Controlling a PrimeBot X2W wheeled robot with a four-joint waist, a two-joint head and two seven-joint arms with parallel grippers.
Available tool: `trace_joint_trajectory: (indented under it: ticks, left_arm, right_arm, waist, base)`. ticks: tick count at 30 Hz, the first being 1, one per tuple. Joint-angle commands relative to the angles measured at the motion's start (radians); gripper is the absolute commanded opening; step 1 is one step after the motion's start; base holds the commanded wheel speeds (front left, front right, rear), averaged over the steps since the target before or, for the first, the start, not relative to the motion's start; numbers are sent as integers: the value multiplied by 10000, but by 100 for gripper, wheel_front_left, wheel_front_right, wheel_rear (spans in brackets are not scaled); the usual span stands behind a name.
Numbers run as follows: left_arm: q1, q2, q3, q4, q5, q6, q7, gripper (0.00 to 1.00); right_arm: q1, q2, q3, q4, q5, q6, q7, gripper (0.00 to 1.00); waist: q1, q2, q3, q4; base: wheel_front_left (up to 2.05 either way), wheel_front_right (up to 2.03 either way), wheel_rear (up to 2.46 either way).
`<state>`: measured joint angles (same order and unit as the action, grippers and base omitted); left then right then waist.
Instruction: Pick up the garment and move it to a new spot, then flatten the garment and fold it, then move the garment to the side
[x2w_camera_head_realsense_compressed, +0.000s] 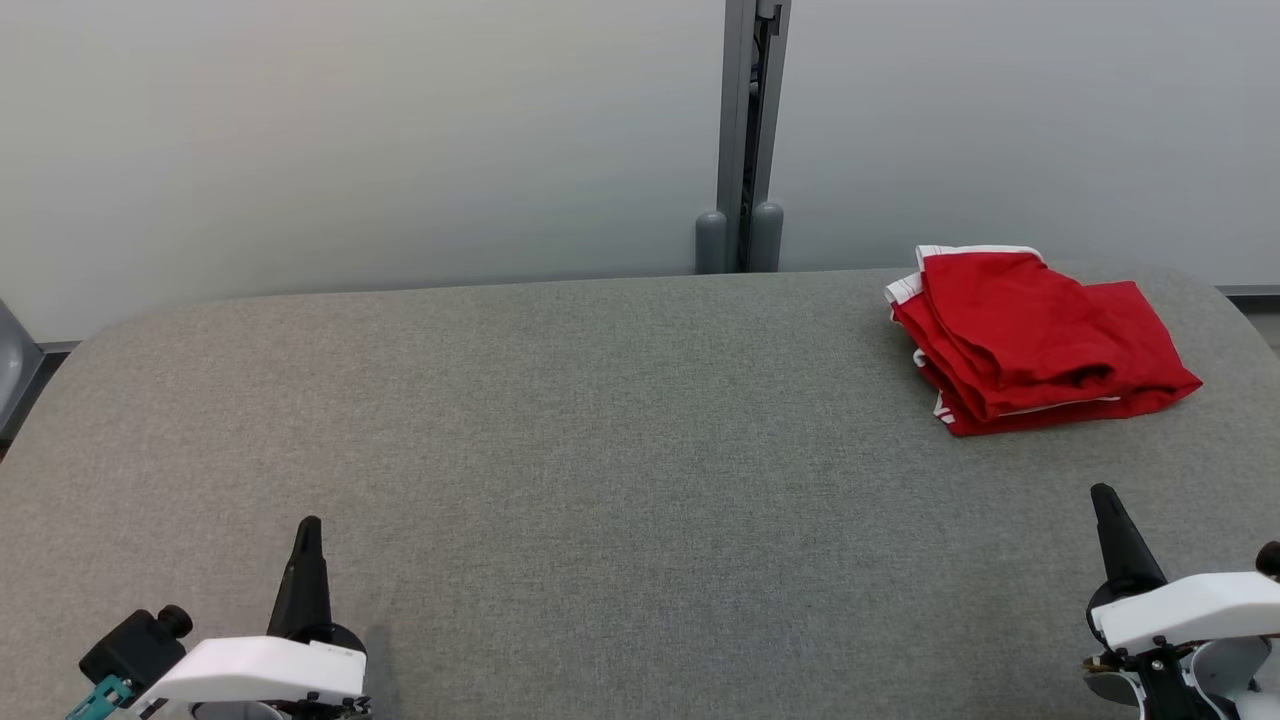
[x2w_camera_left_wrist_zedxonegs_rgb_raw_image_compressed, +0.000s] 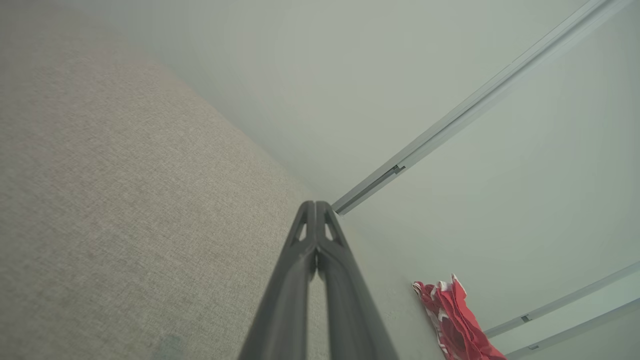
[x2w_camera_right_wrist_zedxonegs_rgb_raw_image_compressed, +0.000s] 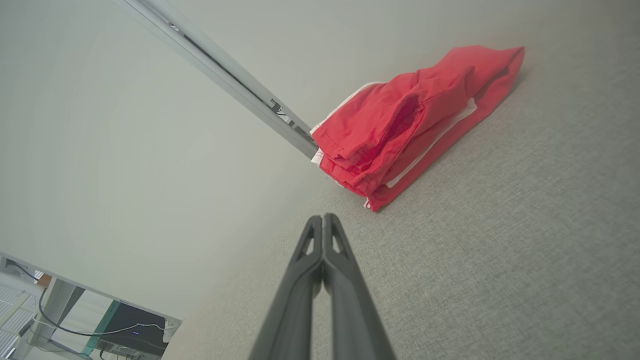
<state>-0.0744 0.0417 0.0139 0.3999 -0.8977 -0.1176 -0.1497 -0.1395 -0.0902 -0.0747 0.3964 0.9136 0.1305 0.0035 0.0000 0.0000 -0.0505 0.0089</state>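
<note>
The garment (x2w_camera_head_realsense_compressed: 1035, 338) is red with white trim and lies folded in a stack at the far right of the grey table (x2w_camera_head_realsense_compressed: 600, 450). It also shows in the right wrist view as a layered red bundle (x2w_camera_right_wrist_zedxonegs_rgb_raw_image_compressed: 415, 120) and small at the lower right of the left wrist view (x2w_camera_left_wrist_zedxonegs_rgb_raw_image_compressed: 457, 325). My right gripper (x2w_camera_head_realsense_compressed: 1103, 492) hovers near the table's front right, short of the garment, fingers shut and holding nothing (x2w_camera_right_wrist_zedxonegs_rgb_raw_image_compressed: 322, 217). My left gripper (x2w_camera_head_realsense_compressed: 310, 522) hovers at the front left, far from the garment, also shut and empty (x2w_camera_left_wrist_zedxonegs_rgb_raw_image_compressed: 315, 203).
A pale wall runs behind the table, with a grey vertical post (x2w_camera_head_realsense_compressed: 745, 140) at its middle. The table's far edge curves down at both ends. A stretch of bare grey cloth lies between the two grippers. A desk with cables (x2w_camera_right_wrist_zedxonegs_rgb_raw_image_compressed: 75, 320) shows in the right wrist view.
</note>
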Motion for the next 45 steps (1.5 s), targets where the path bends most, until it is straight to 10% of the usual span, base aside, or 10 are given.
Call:
trace_joint_trajectory:
  ticks: [1,45]
  left_arm:
    - [-417,55,15,-131,-284,-57,23,0]
    - [-1354,89,-4,-198,-4736,-124,679,0]
  right_arm:
    - [-304,-28,-112,-76,244,3,103,0]
    - [-1587,165,-1159,646,4174,9,1761,0]
  waist:
    - [0,0,7,-1]
    - [0,0,324,-45]
  base:
    - [0,0,0]
    - [0,0,0]
